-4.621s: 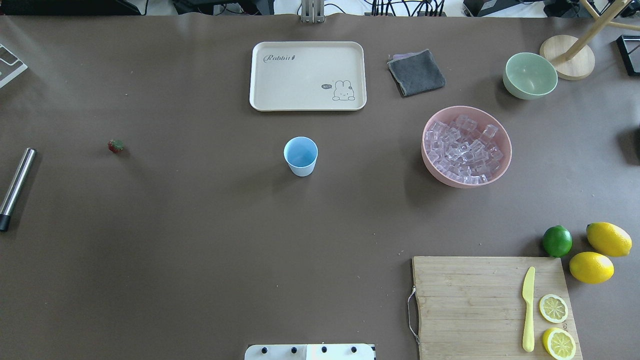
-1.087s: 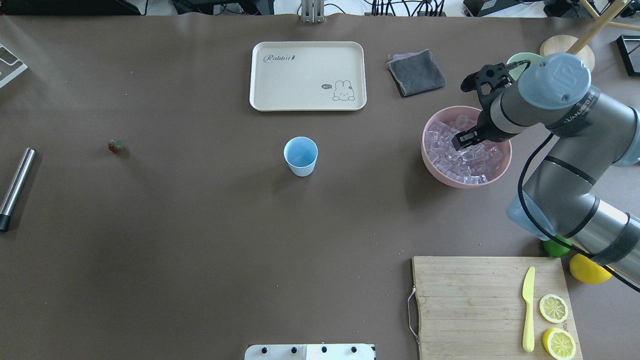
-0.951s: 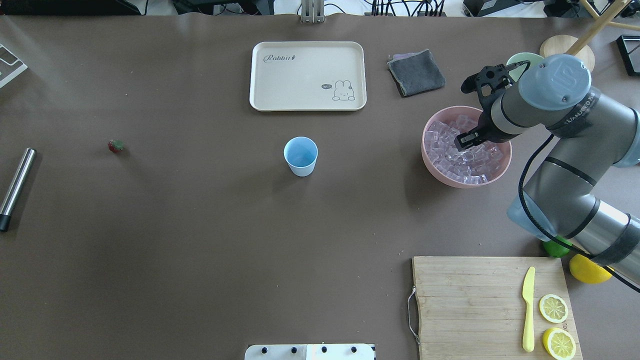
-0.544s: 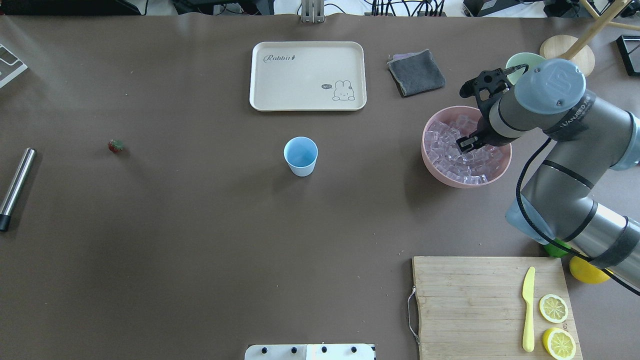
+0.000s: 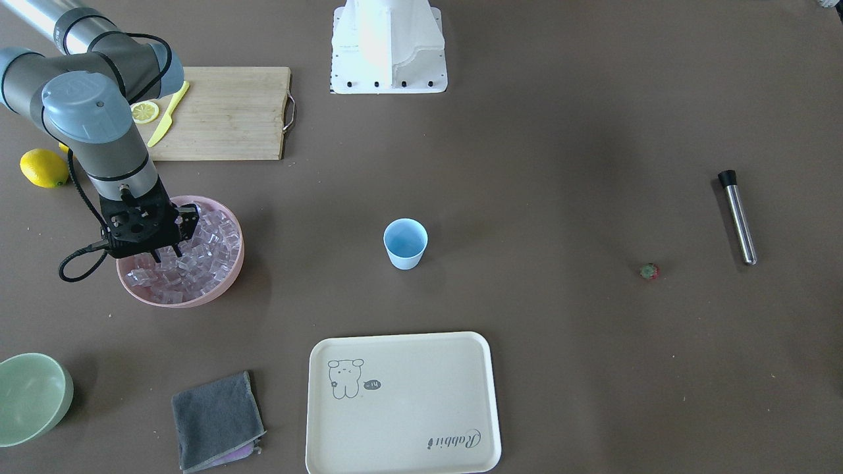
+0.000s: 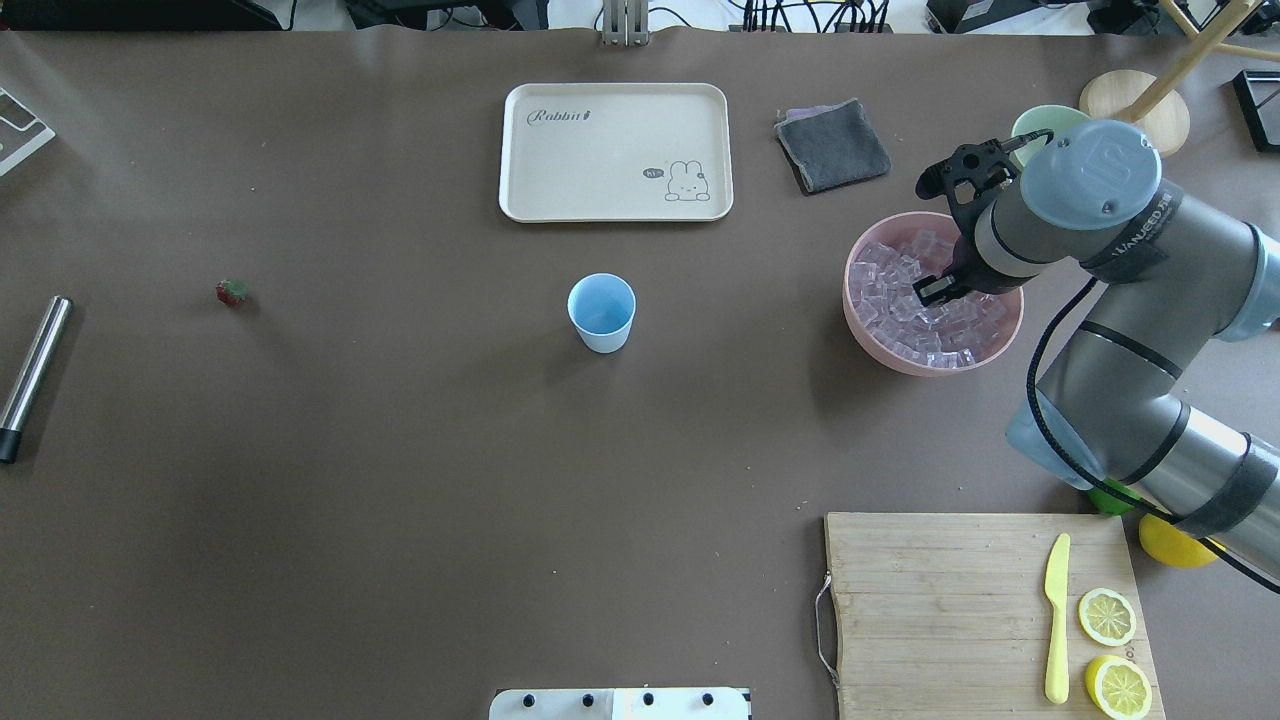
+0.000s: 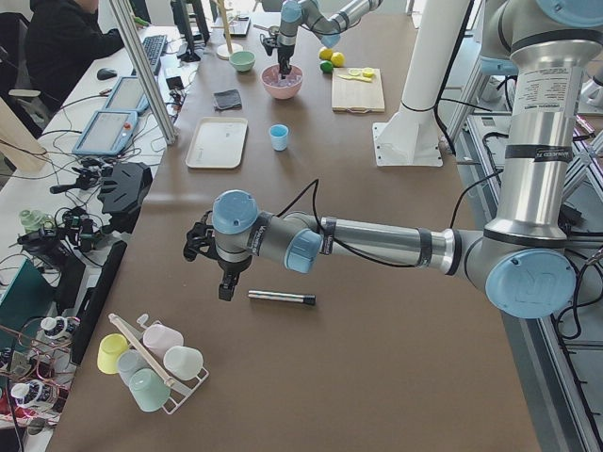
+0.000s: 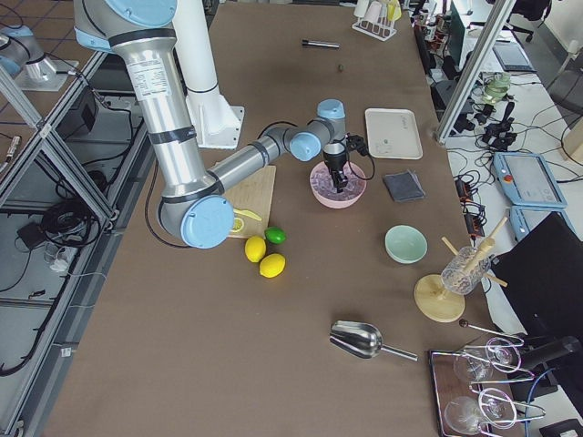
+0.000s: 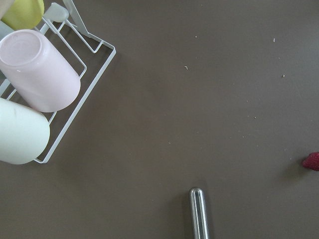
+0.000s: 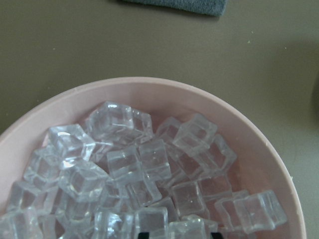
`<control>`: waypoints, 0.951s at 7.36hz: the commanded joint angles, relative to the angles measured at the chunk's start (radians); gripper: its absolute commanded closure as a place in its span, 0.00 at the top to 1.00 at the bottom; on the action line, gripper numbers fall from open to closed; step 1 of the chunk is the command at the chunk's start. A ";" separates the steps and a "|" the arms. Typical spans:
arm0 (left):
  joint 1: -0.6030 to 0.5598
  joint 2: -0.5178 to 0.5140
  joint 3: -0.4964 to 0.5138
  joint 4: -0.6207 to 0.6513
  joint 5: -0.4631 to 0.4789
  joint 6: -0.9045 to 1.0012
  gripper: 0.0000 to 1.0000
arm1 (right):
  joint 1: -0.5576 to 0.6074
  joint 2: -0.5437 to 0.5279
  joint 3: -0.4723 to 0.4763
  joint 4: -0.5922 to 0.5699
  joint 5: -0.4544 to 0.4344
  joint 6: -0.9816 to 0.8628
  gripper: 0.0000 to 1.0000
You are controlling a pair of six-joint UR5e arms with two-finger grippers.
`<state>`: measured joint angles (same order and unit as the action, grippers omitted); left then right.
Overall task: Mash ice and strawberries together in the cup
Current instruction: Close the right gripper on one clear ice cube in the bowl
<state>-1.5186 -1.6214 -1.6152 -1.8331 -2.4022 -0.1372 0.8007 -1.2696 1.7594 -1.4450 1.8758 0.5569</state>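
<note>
The pale-blue cup [image 6: 601, 312] stands empty and upright mid-table; it also shows in the front view [image 5: 405, 243]. The tiny red strawberry [image 6: 232, 292] lies on the table far to the left, also at the left wrist view's right edge [image 9: 313, 161]. The ice [image 6: 900, 290] fills the pink bowl [image 6: 880, 345]. My right gripper [image 6: 935, 291] is down among the cubes, jaws a little apart, holding nothing that I can see. The right wrist view shows the ice [image 10: 129, 164] close up. My left gripper [image 7: 226, 282] hovers over the table's left end; I cannot tell its state.
A steel muddler rod [image 6: 33, 375] lies at the left edge, near a rack of cups [image 9: 35, 89]. A cream tray [image 6: 615, 150], grey cloth [image 6: 833, 145] and pale-green bowl [image 6: 1040, 122] are at the back. A cutting board [image 6: 940, 600] with knife and lemon slices is front right.
The right arm came into view and lowered its gripper into the pink bowl. Over the last second it has sunk slightly deeper among the cubes. Cup and strawberry have not moved.
</note>
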 commanded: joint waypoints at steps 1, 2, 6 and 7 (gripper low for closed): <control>0.000 0.000 0.003 0.000 0.000 0.001 0.99 | 0.002 0.001 0.000 -0.003 0.000 -0.008 0.19; 0.000 0.000 0.001 -0.002 0.000 0.001 0.99 | 0.002 0.001 0.000 -0.003 0.000 -0.008 0.15; 0.000 0.000 0.003 -0.002 0.000 0.001 0.99 | 0.040 0.019 0.009 -0.005 0.019 -0.006 0.16; 0.000 0.000 0.001 -0.002 0.000 -0.001 0.99 | 0.060 0.047 0.021 -0.020 0.041 -0.002 0.15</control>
<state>-1.5186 -1.6215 -1.6132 -1.8346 -2.4024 -0.1368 0.8352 -1.2500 1.7691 -1.4526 1.8945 0.5510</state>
